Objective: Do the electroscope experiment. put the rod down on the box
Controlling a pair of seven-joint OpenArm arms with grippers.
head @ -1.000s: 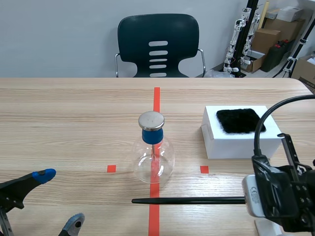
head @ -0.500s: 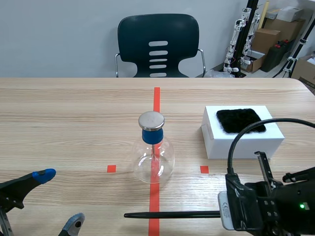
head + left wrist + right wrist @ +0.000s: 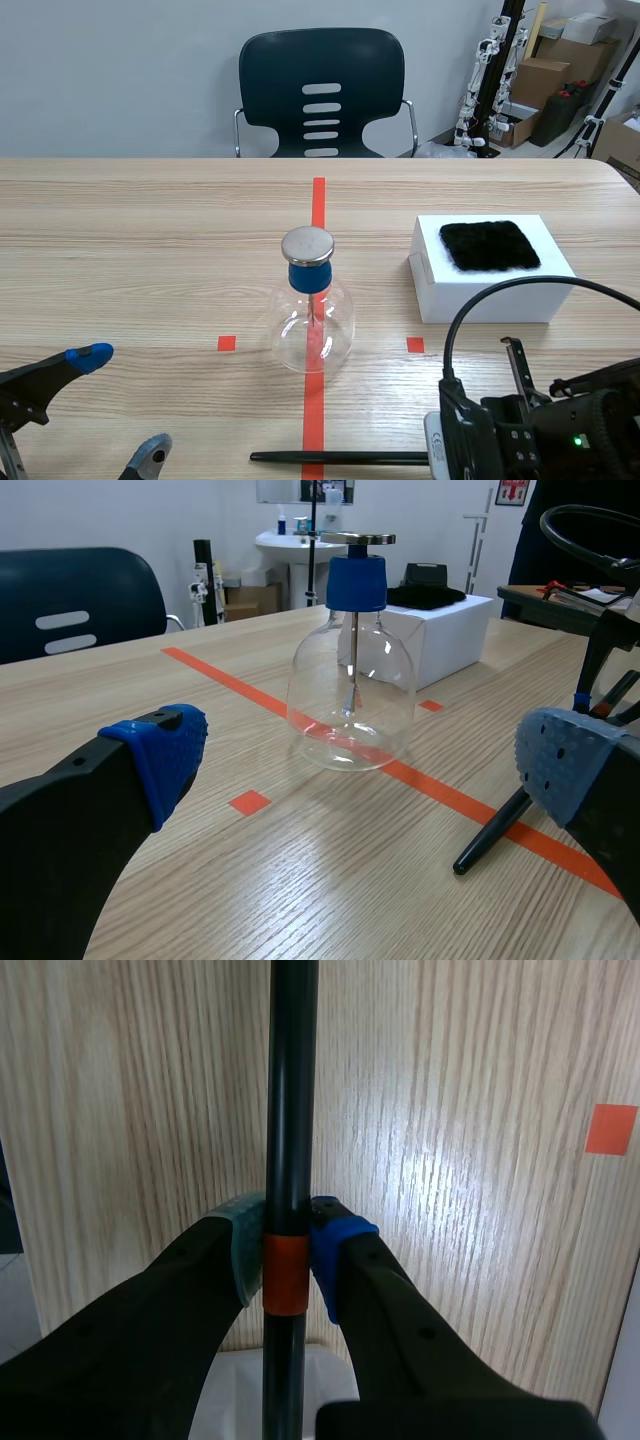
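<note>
2 pads (image 3: 243, 1245) of the right end effector (image 3: 287, 1242) clench the rod (image 3: 291, 1080), its length jutting ahead.

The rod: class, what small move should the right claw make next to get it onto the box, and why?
Probably lift the rod and swing it away from the robot toward the white box. The right claw is shut on it, low over the table, nearer the robot than the box, and the box top with its black cloth sits higher.
</note>
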